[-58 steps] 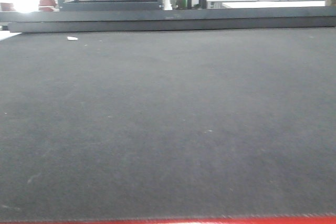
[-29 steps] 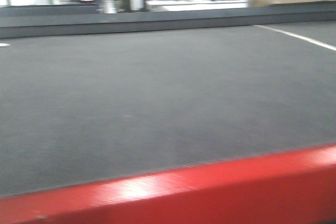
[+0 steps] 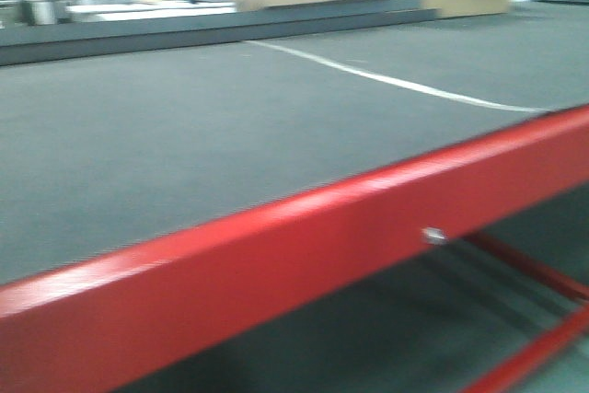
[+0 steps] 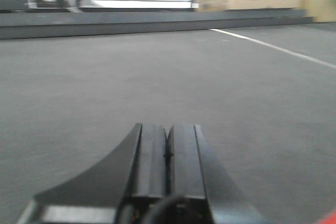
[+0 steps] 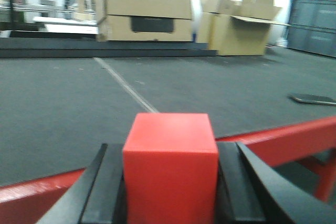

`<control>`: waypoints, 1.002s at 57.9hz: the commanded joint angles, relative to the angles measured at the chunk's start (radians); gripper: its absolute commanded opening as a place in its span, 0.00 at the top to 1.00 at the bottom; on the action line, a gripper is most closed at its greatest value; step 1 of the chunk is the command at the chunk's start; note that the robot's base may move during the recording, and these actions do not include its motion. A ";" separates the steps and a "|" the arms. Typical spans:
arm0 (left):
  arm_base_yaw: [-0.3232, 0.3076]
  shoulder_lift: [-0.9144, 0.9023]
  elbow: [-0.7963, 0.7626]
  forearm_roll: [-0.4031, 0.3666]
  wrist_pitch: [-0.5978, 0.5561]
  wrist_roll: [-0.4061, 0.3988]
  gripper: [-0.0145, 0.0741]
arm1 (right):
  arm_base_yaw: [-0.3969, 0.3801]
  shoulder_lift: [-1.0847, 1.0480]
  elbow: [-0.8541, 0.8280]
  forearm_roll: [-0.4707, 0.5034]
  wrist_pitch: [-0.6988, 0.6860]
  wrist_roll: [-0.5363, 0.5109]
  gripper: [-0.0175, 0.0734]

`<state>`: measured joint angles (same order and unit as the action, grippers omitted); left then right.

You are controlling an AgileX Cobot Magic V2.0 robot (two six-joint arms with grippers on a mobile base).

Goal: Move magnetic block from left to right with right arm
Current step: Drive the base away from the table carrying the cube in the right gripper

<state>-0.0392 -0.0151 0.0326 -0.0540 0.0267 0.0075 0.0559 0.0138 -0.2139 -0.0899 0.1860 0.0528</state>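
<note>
Between the black fingers point(image 5: 107, 192) of the right gripper point(image 5: 170, 153) sits the magnetic block point(image 5: 170, 169), a red cube clamped on both sides, with the red edge point(image 5: 273, 140) of the grey tabletop point(image 5: 63, 108) running behind it. Over the tabletop, the left gripper point(image 4: 168, 150) shows its fingers point(image 4: 152, 166) pressed together, holding nothing. Cardboard boxes point(image 5: 147, 14) stand beyond.

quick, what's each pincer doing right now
left pincer: shut, holding nothing
right pincer: shut on the red magnetic block
</note>
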 commanded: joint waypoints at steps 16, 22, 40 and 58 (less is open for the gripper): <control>-0.004 -0.009 0.009 -0.003 -0.083 -0.007 0.98 | -0.008 0.013 -0.029 -0.012 -0.094 -0.007 0.52; -0.004 -0.009 0.009 -0.003 -0.083 -0.007 0.98 | -0.008 0.013 -0.029 -0.012 -0.094 -0.007 0.52; -0.004 -0.009 0.009 -0.003 -0.083 -0.007 0.98 | -0.008 0.013 -0.029 -0.012 -0.094 -0.007 0.52; -0.004 -0.009 0.009 -0.003 -0.083 -0.007 0.98 | -0.008 0.013 -0.029 -0.012 -0.094 -0.007 0.52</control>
<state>-0.0392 -0.0151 0.0326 -0.0540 0.0267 0.0075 0.0559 0.0138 -0.2139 -0.0899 0.1860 0.0528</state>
